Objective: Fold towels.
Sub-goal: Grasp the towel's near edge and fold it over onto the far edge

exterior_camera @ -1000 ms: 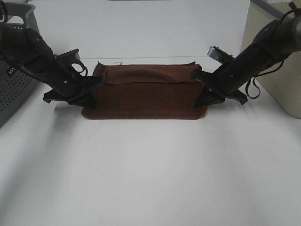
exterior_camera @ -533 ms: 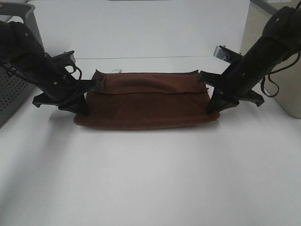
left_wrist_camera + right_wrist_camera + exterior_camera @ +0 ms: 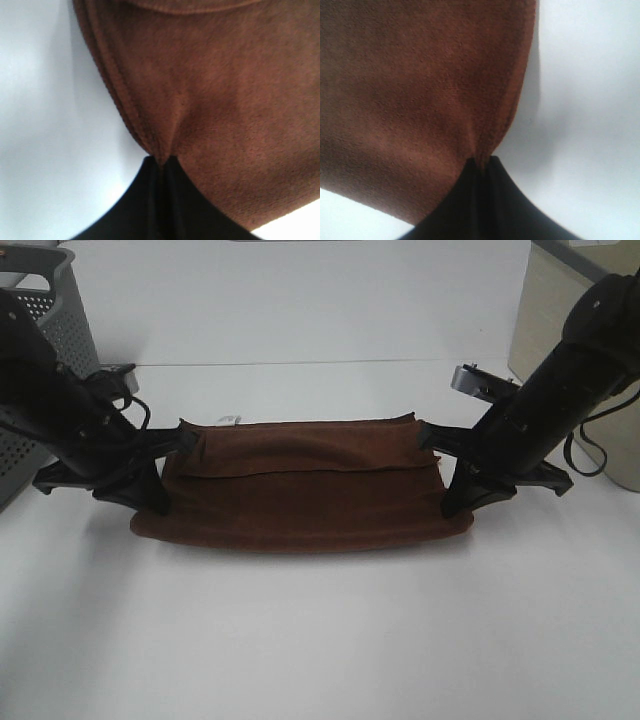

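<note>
Both pairs of jaws still clamped on the towel (image 3: 300, 495) ends, they've just stretched it wider and dragged it closer, probably flattening the fold.

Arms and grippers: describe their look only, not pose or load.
The left arm and right arm are matt black and thick, each with loose black cable loops. A silver-grey block sits by the right wrist. The left gripper and right gripper have black fingers tapering to a point. No markings readable.

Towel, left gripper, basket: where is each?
towel (image 3: 300, 495): exterior high view, middle of the front layer.
left gripper (image 3: 161, 161): left wrist view, fingertips pinching the towel's edge.
basket (image 3: 66, 300): exterior high view, perforated wall.
</note>
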`<action>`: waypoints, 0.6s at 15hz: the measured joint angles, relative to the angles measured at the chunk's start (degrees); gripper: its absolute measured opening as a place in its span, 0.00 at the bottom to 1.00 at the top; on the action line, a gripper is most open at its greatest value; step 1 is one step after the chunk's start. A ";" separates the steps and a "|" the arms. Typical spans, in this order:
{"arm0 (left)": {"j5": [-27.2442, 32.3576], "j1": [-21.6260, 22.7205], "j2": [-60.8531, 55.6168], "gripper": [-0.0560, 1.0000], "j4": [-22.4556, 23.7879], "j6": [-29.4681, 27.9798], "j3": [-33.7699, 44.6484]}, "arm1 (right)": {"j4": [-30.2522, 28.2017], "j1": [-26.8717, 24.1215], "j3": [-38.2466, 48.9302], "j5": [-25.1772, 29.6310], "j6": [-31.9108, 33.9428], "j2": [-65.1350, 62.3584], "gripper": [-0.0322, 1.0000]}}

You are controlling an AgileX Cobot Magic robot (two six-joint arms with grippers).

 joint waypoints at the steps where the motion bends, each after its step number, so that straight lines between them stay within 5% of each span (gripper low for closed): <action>1: 0.97 0.06 0.00 0.06 0.06 -0.40 -2.29 | 0.00 0.00 -1.55 0.34 0.06 0.00 0.03; 9: -1.43 3.95 6.93 0.06 0.23 -2.29 -16.90 | -2.12 0.00 -19.54 -0.52 3.09 5.96 0.03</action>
